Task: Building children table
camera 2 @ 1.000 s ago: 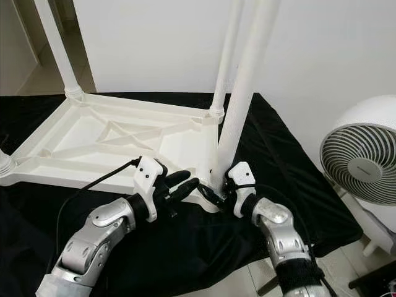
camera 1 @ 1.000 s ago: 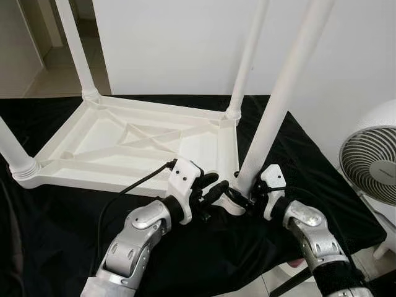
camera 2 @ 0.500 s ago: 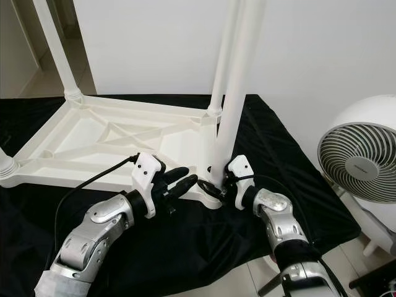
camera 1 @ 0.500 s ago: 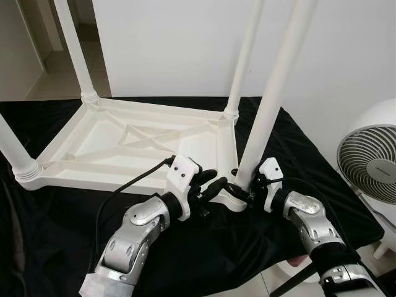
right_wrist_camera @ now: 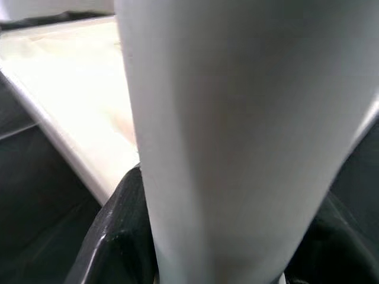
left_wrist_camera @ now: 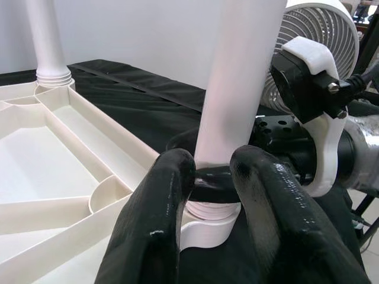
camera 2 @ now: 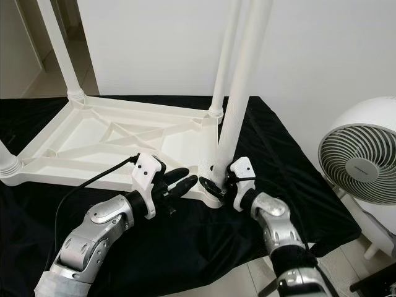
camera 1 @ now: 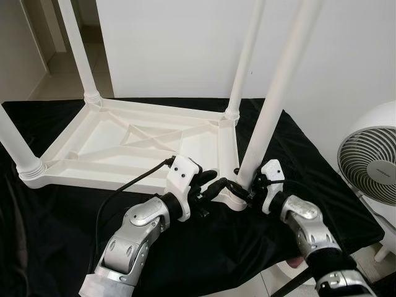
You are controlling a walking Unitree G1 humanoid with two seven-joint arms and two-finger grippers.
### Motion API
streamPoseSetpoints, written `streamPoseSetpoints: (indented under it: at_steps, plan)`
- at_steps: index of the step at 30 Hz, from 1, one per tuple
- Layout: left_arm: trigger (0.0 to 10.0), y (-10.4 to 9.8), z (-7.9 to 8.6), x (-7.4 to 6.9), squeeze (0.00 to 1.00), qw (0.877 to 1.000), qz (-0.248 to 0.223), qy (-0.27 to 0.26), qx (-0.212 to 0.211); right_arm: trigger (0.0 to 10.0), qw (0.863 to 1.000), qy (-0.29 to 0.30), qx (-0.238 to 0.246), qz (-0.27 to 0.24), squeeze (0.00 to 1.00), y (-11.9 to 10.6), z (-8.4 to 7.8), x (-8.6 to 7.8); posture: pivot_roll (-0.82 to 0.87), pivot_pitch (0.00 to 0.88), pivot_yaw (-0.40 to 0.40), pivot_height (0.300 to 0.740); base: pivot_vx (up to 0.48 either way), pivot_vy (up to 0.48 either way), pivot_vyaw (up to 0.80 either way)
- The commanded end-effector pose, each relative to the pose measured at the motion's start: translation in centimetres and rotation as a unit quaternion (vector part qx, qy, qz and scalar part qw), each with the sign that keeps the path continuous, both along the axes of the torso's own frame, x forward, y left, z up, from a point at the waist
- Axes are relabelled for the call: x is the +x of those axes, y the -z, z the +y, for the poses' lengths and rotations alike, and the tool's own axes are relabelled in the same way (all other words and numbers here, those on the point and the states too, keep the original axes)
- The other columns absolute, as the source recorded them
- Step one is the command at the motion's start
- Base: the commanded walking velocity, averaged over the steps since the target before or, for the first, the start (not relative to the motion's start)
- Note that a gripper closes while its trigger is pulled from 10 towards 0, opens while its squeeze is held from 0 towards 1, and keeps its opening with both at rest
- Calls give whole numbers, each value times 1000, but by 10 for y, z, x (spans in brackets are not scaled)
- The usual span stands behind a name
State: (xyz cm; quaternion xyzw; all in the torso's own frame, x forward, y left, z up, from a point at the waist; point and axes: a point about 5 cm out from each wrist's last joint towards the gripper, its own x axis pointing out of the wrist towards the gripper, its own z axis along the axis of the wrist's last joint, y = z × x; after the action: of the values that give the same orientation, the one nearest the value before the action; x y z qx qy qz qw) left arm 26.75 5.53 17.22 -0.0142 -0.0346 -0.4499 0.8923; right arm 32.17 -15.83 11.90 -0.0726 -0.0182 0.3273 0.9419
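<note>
Upside down on a black cloth (camera 1: 55, 223): white plastic children's table top (camera 1: 124, 148), ribbed underside up, four white legs standing from its corners. Far-left leg (camera 1: 77, 49), far-right leg (camera 1: 244, 59) and near-left leg (camera 1: 15, 145) upright in their threaded sockets; near-right leg (camera 1: 275, 93) leaning slightly, its foot in the near-right corner socket (camera 1: 232, 199).

Right gripper (camera 1: 242, 190) closed around the base of the near-right leg from the robot's right, black fingers (right_wrist_camera: 118, 236) wrapping the tube on both sides just above the threaded collar. Left gripper (camera 1: 213, 187) reaching in from the left at the same corner, its two black fingers (left_wrist_camera: 160, 231) slightly apart, tips near the leg base and the other gripper's finger; contact with the leg cannot be told, nothing clearly held. Black cable (camera 1: 133, 185) running from the left wrist's white camera mount across the table top's front edge.

White pedestal fan (camera 1: 371, 164) on the floor just beyond the cloth on the right, small grey lettering on its hub too small to read. White wall (camera 1: 185, 43) behind
</note>
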Motion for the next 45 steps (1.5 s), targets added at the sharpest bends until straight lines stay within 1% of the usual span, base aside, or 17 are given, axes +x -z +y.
streamPoseSetpoints:
  at_steps: [1,8,9,10,13,15,16,18,22,23,27,28,32,37,39,44,45]
  plan:
    - [10000,1,-2,-2,0,1000,7,-8,-2,0,997,68,-4,45,0,21,-6,-7,9,48,-35,740,0,0,0]
    - [10000,3,-4,-6,0,1000,12,-6,-4,0,979,192,53,37,0,22,7,-16,-1,50,-42,740,0,0,0]
    - [10000,4,-5,-6,0,1000,13,-4,-4,0,966,246,65,34,0,21,12,-19,-4,49,-44,740,0,0,0]
    - [10000,4,-5,-6,0,1000,13,-4,-4,0,966,246,65,34,0,21,12,-19,-4,49,-44,740,0,0,0]
    - [10000,4,-7,-6,0,1000,14,-2,-5,0,945,318,74,37,0,23,14,-22,-4,47,-48,740,0,0,0]
    - [10000,4,-7,-6,0,1000,14,-2,-5,0,945,318,74,37,0,23,14,-22,-4,47,-48,740,0,0,0]
    - [10000,4,-7,-6,0,1000,14,-1,-5,0,937,338,80,42,0,24,15,-24,-4,45,-48,740,0,0,0]
    - [10000,4,-7,-6,0,1000,14,-1,-6,0,934,345,84,44,0,22,16,-25,-9,42,-46,740,0,0,0]
    - [10000,4,-8,-7,0,1000,15,0,-7,0,938,334,88,35,0,15,17,-24,-6,38,-50,740,0,0,0]
    - [10000,4,-8,-6,0,1000,15,0,-7,10000,939,330,96,35,0,14,18,-24,-3,33,-54,740,0,0,0]
    - [10000,4,-7,-6,0,1000,14,-2,-7,10000,938,328,103,39,0,13,19,-25,-3,33,-54,740,0,0,0]
    - [10000,4,-6,-6,0,1000,13,-3,-7,10000,942,315,113,35,1000,10,22,-25,-1,29,-54,740,0,0,0]
    - [10000,3,-6,-5,0,1000,11,-5,-7,10000,961,253,109,25,1000,8,21,-26,2,23,-51,740,0,0,0]
    - [10000,3,-6,-5,0,1000,11,-5,-6,10000,966,237,103,25,1000,9,19,-27,2,23,-51,740,0,0,0]
    - [10000,3,-5,-5,0,1000,10,-4,-5,10000,981,180,72,16,1000,9,10,-25,0,26,-42,740,0,0,0]
    - [10000,2,-5,-4,0,1000,10,-3,-4,10000,992,126,30,9,1000,8,3,-20,-3,30,-36,740,0,0,0]
    - [10000,2,-5,-4,0,1000,10,-2,-4,10000,995,98,1,-2,1000,5,2,-16,-4,34,-29,740,0,0,0]
